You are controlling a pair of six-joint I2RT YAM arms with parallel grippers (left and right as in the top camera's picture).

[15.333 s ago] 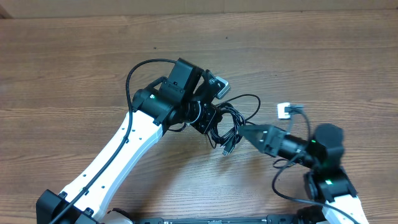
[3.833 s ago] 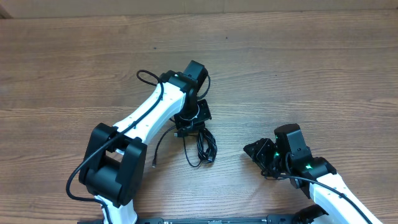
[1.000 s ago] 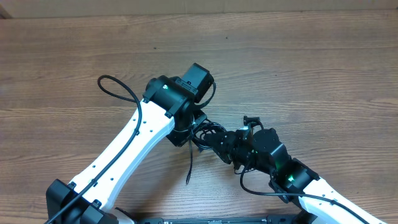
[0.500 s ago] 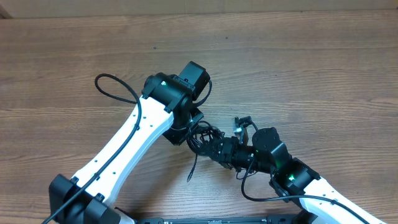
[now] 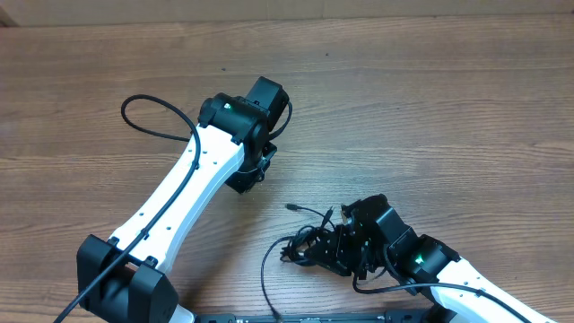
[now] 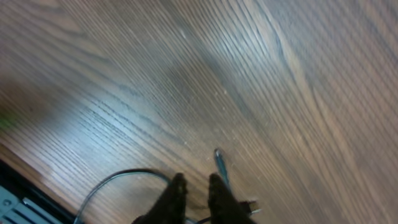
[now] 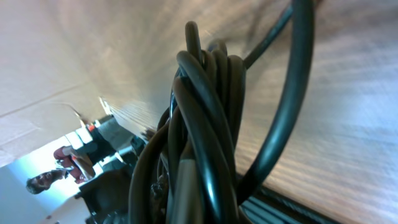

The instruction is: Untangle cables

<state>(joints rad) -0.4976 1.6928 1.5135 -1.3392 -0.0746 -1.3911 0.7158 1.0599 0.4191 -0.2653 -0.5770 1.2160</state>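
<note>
Right end effector [image 5: 332,255] clamps one tangled bundle of cables [image 5: 301,248]; left end effector [image 6: 196,188] slightly parted, empty.

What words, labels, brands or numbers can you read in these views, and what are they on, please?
None: no writing, label or number shows on the cables, the left arm, the right arm or the table.
</note>
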